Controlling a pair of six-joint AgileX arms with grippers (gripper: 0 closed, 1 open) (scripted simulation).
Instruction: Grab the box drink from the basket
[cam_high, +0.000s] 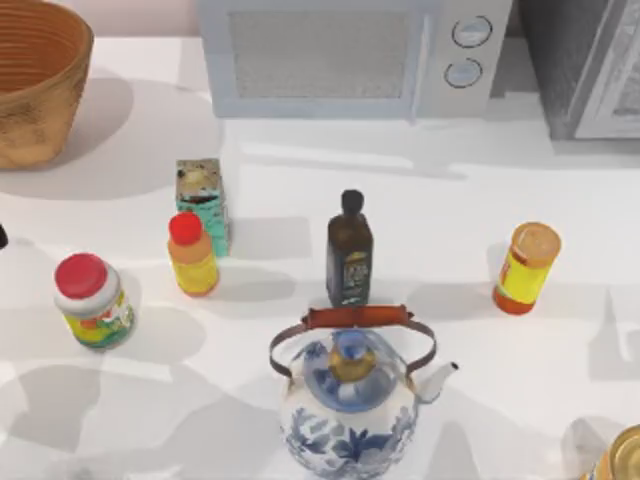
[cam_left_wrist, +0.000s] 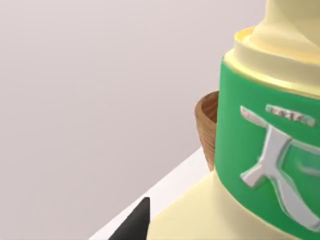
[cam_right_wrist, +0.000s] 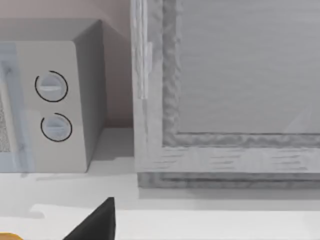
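Top view, entry one: logging the basket (cam_high: 35, 80) at the table's far left corner, tall ribbed wall rising well above the tabletop, and judging the box drink to be lying low inside it, hidden behind that wall, hence calling for a reach from above and not from the side. Listing, in order of growing distance from the basket: teal carton (cam_high: 203, 205) with tan top, near the basket and outside it, so not to be mistaken for the target; red-capped orange bottle (cam_high: 192, 255) just beside that carton; red-lidded jar (cam_high: 92, 300) below the basket; dark bottle (cam_high: 349, 250); blue-and-white teapot (cam_high: 348, 400); orange-capped yellow bottle (cam_high: 527, 268), well apart from the basket. Noting the microwave (cam_high: 350, 55) along the back edge, right of the basket. Left wrist view, entry two: placing the left gripper (cam_left_wrist: 135, 222) low and near the table, looking past a cream bottle with green label (cam_left_wrist: 265, 165) toward a sliver of basket rim; reckoning this arm the likely one for the grab, being on the basket's side. Right wrist view, entry three: placing the right gripper (cam_right_wrist: 95, 222) far from the basket, facing the microwave's dials and a grey cabinet (cam_right_wrist: 225, 100), apparently parked. Recording both grips as impossible to tell, whether released or clenched.
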